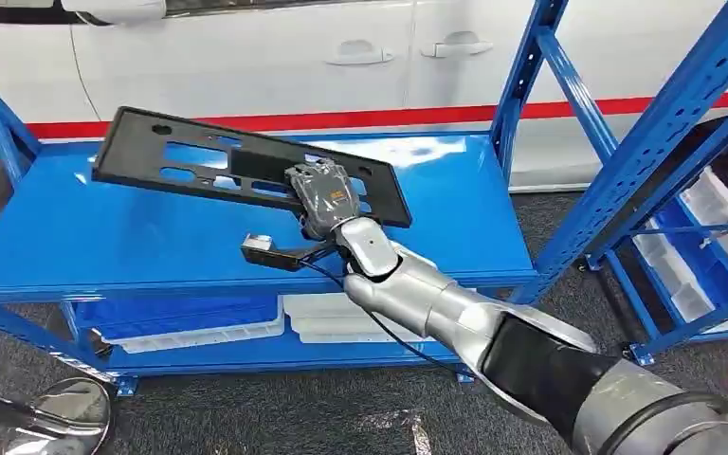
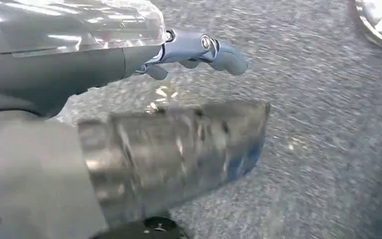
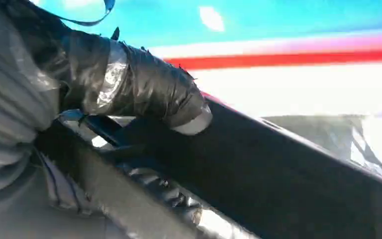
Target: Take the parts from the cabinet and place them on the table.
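Black plastic, flat and long with cut-out slots, the part [image 1: 237, 166] was over the blue tabletop [image 1: 104, 237], tilted, its left end higher; I judged it was held so to be laid down flat. The right robot hand [image 1: 322, 194] gripped it near the right end, thumb on top in the right wrist view, fingers under the edge. An orange mark on the back of this hand was too small to read. Behind stood a white car [image 1: 341, 57] with a red stripe, and a blue rack [image 1: 664, 152] at the right. The left robot hand [image 2: 199, 50] hung over grey floor [image 2: 328, 149], fingers curled, holding nothing.
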Robot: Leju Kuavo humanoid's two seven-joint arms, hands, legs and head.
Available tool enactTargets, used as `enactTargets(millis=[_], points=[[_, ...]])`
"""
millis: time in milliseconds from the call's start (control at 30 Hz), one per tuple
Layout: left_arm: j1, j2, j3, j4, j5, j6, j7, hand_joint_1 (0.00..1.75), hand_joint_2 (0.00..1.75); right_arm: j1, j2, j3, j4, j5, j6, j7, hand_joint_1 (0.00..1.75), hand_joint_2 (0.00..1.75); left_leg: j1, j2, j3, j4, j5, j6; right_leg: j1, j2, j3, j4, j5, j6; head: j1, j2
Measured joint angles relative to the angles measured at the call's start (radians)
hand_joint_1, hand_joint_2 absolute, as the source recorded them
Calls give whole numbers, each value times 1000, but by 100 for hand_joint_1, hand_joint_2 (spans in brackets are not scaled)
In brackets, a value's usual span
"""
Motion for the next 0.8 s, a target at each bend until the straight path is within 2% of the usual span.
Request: enactTargets(millis=[100,133,167,200,267,300,333,367,433,467,500,533,600,633,667,700,733,767,800], points=[[1,-5,3,0,20,12,24,0,175,59,-30,-30,-211,30,-28,-12,175,175,6,0,-100,223,-98,-12,2,-2,2,0,-4,-7,0,0],[1,-6,3,0,27,14,32,0,175,77,-37,-39,-265,25,-42,-22,175,175,6,0,-121,263,-101,-14,2,-3,4,1,-5,-8,0,0],[1,-8,4,0,30,15,39,0,175,97,-47,-45,-330,16,-50,-28,175,175,7,0,-117,249,-75,-14,2,-2,7,1,-6,-8,0,0],[2,-8,5,0,34,16,42,0,175,109,-53,-51,-373,11,-53,-32,175,175,7,0,-94,198,-38,-14,1,-1,9,1,-8,-8,0,0],[3,-8,5,0,38,19,44,0,175,128,-65,-64,-455,1,-53,-37,175,175,7,0,-18,35,51,-7,1,4,16,1,-11,-4,0,0],[2,-8,6,0,43,23,43,0,175,134,-72,-73,-502,-36,-54,-56,175,175,6,0,15,-27,49,0,2,5,16,0,-13,0,0,0],[1,-8,7,0,48,27,43,0,175,137,-78,-78,-535,-76,-55,-71,175,175,-2,-1,22,-44,49,1,5,6,12,3,-12,6,0,0],[-1,-10,10,0,50,31,47,0,175,148,-86,-81,-573,-132,-57,-101,175,175,-2,-1,20,-44,46,5,4,6,9,2,-5,14,0,0],[-1,-13,11,0,58,32,53,0,175,175,-94,-83,-646,-259,-62,-165,175,175,-4,-3,18,-47,51,11,2,6,11,-4,0,23,0,0],[1,-16,11,0,62,30,55,0,175,187,-96,-84,-685,-322,-66,-201,175,175,7,0,24,-65,61,24,4,5,8,0,-10,29,0,0],[1,-16,11,0,63,26,55,0,175,197,-100,-85,-716,-361,-70,-222,175,175,4,3,23,-70,67,31,3,4,-1,23,-39,32,1,0],[1,-16,11,0,63,26,55,0,175,202,-105,-87,-746,-380,-72,-233,175,175,3,4,19,-70,71,39,3,3,-22,81,-87,33,3,0],[-2,-21,11,0,63,24,55,0,175,214,-109,-87,-790,-388,-72,-238,175,175,-1,5,9,-68,75,45,2,3,-76,240,-170,38,3,0],[-2,-23,12,0,63,24,55,0,175,222,-112,-87,-809,-392,-72,-240,175,175,-2,5,3,-65,78,47,1,3,-92,292,-188,40,3,0],[-2,-24,12,0,63,24,55,0,175,229,-116,-87,-825,-396,-72,-240,175,175,-2,5,-3,-62,81,46,1,2,-86,299,-181,42,3,0],[-1,-24,12,0,62,24,56,0,175,232,-118,-87,-839,-417,-72,-255,175,175,-2,5,-10,-57,83,45,0,2,-59,262,-156,42,3,0],[-1,-24,12,0,60,24,62,0,175,234,-120,-87,-855,-461,-70,-286,175,175,-2,5,-17,-51,85,42,-2,1,-12,186,-121,42,3,0],[-2,-26,12,0,60,24,68,0,175,239,-124,-88,-874,-513,-66,-322,175,175,-2,4,-23,-45,87,40,-3,0,48,91,-90,41,3,0],[-3,-27,12,0,60,24,73,0,175,247,-126,-89,-895,-569,-58,-356,175,175,-2,2,-29,-37,89,36,-5,0,93,12,-97,39,3,0]])
